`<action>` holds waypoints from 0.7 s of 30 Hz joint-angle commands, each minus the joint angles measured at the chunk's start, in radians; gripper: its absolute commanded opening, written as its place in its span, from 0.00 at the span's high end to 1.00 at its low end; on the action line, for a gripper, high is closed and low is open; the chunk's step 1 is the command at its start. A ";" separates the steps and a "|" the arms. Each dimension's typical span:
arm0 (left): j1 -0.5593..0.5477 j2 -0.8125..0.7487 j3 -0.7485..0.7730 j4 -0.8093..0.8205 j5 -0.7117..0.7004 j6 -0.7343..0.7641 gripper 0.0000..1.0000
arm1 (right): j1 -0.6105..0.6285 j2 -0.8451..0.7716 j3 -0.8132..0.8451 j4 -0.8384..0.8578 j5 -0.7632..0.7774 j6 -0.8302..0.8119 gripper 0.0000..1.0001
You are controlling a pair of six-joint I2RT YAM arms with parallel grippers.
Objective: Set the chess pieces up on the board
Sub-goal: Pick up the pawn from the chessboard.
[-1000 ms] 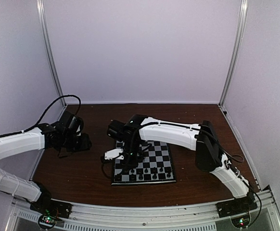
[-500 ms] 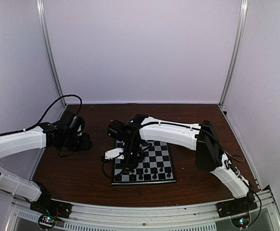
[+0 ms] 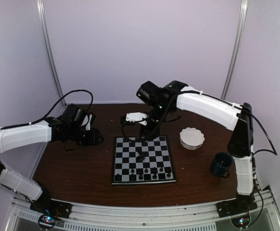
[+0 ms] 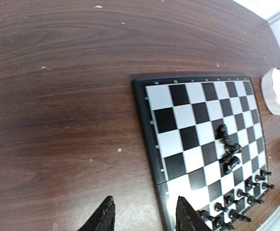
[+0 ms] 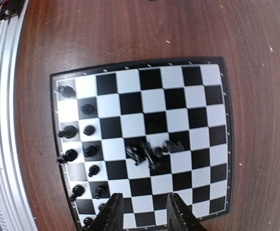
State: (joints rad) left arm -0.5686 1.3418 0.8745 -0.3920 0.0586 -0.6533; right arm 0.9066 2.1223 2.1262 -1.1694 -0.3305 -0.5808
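The board (image 3: 165, 148) lies flat at the table's middle. A small heap of toppled black chess pieces (image 3: 140, 156) lies near its centre. Several more pieces (image 3: 142, 174) stand in its two near rows. My right gripper (image 3: 146, 134) hangs above the board's far edge, open and empty. The right wrist view looks down on the heap (image 5: 149, 151), the standing pieces (image 5: 80, 139) and the board (image 5: 197, 106), with its open gripper (image 5: 145, 214) above. My left gripper (image 3: 95, 138) is open and empty, left of the board. The left wrist view shows its gripper (image 4: 145, 221) over bare table at the board's left rim (image 4: 142, 125), with the heap (image 4: 229, 151) off to the right.
A white scalloped bowl (image 3: 192, 138) sits right of the board's far corner, and it also shows in the left wrist view (image 4: 277, 91). A dark blue mug (image 3: 222, 164) stands near the right arm's base. Bare brown table lies left of the board.
My right arm has lifted off the board and swung back toward its far edge. This uncovers the heap of pieces, the bowl and the mug. My left gripper has moved slightly right.
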 commanded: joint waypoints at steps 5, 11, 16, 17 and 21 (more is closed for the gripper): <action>-0.037 0.096 0.139 0.114 0.157 0.073 0.57 | -0.160 -0.108 -0.268 0.170 -0.058 -0.031 0.67; -0.107 0.192 0.284 0.027 0.142 0.098 0.59 | -0.232 -0.093 -0.333 0.257 -0.077 0.025 0.68; -0.148 0.226 0.325 0.000 0.119 0.088 0.59 | -0.234 -0.008 -0.270 0.248 -0.060 0.058 0.68; -0.150 0.229 0.325 0.000 0.116 0.082 0.59 | -0.234 0.011 -0.250 0.238 -0.066 0.064 0.68; -0.151 0.223 0.313 -0.012 0.078 0.062 0.59 | -0.222 0.079 -0.190 0.189 -0.112 0.075 0.68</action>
State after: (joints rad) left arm -0.7219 1.5642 1.1755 -0.3832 0.1787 -0.5816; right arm 0.6697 2.1376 1.8832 -0.9489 -0.3965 -0.5358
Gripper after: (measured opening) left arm 0.408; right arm 0.319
